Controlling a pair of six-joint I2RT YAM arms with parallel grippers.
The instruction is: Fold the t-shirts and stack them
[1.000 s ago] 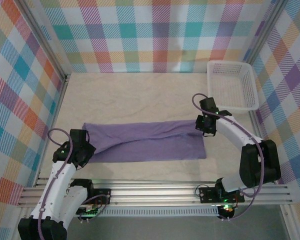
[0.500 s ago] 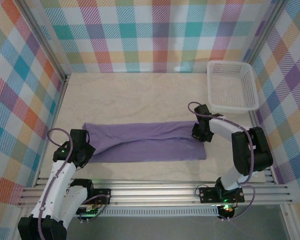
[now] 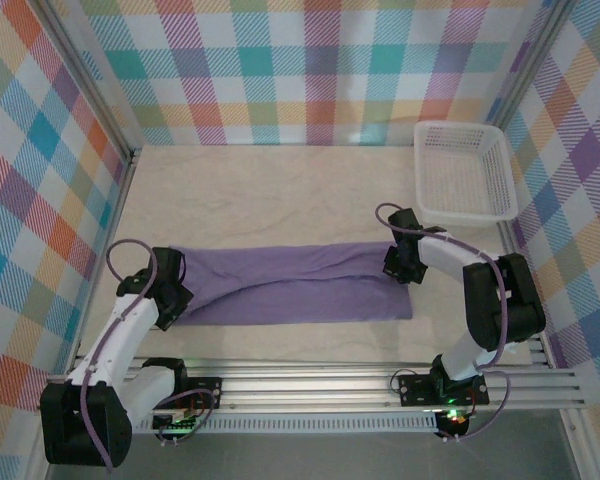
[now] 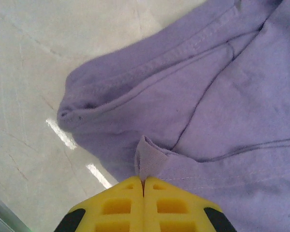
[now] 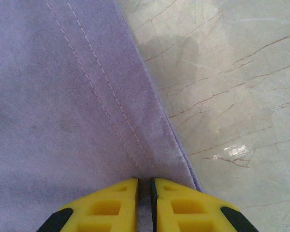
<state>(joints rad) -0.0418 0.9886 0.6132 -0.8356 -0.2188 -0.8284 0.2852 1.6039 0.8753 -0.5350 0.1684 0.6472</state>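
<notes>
Top external, L to R: left gripper (image 3: 172, 300) pressed together, pinching a small tuck at the L end of the t-shirt (image 3: 300, 285), which lies as a long strip across the table (image 3: 280, 190). Right gripper (image 3: 400, 266) rests slightly open at the R hem edge. Fabric looks thin, floppy, prob. light, so you want corner grips and an even lift.

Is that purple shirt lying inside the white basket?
No, the t-shirt lies stretched out flat on the table, well apart from the white basket in the far right corner.

Soft matt cloth t-shirt (image 3: 300, 285) on glossy marbled table (image 3: 260, 190).
</notes>
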